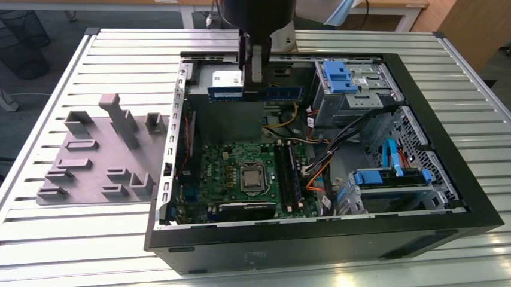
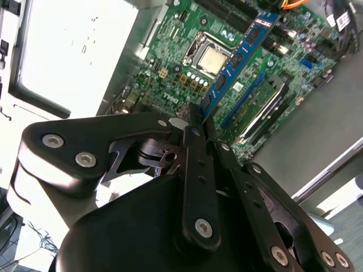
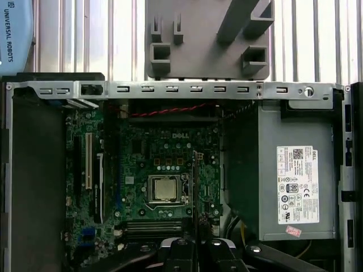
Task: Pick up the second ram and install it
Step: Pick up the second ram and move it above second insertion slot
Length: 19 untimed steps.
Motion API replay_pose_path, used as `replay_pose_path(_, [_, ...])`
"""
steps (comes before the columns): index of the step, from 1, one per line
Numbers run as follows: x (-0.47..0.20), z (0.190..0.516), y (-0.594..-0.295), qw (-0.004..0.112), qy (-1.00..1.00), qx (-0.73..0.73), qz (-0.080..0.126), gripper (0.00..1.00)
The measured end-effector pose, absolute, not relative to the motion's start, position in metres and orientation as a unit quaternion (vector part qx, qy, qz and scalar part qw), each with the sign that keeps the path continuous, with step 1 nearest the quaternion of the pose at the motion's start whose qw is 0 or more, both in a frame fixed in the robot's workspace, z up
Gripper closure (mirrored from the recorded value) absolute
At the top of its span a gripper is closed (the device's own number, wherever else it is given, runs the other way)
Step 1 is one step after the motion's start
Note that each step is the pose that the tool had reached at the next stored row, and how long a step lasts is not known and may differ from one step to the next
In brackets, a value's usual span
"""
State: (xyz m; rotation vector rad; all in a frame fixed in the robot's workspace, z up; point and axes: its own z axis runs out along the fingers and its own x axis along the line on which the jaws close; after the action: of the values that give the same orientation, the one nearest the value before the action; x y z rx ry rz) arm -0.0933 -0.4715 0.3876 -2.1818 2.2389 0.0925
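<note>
The second ram (image 1: 276,93), a blue stick with dark chips and a pale label at one end, hangs level above the open computer case, over its back part. My gripper (image 1: 255,82) is shut on its middle from above. In the second wrist view the ram (image 2: 238,56) sticks out from between the closed fingers (image 2: 193,141), above the green motherboard (image 2: 181,51). The first wrist view shows the ram edge-on as a thin dark line (image 3: 194,187) beside the processor (image 3: 164,188), with the black slot strips (image 3: 150,226) below.
The grey holder tray (image 1: 100,158) lies on the slatted table at the exterior view's left of the case. Inside the case are the power supply (image 3: 295,181), blue drive brackets (image 1: 339,78) and loose cables (image 1: 319,137). The case walls (image 1: 319,236) ring the motherboard.
</note>
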Motion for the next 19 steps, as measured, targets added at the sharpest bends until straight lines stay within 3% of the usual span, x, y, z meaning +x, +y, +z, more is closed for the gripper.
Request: replay_pose_path(19, [-0.064,0.387,-0.472,0.007,0.716,-0.698,0.030,0.86])
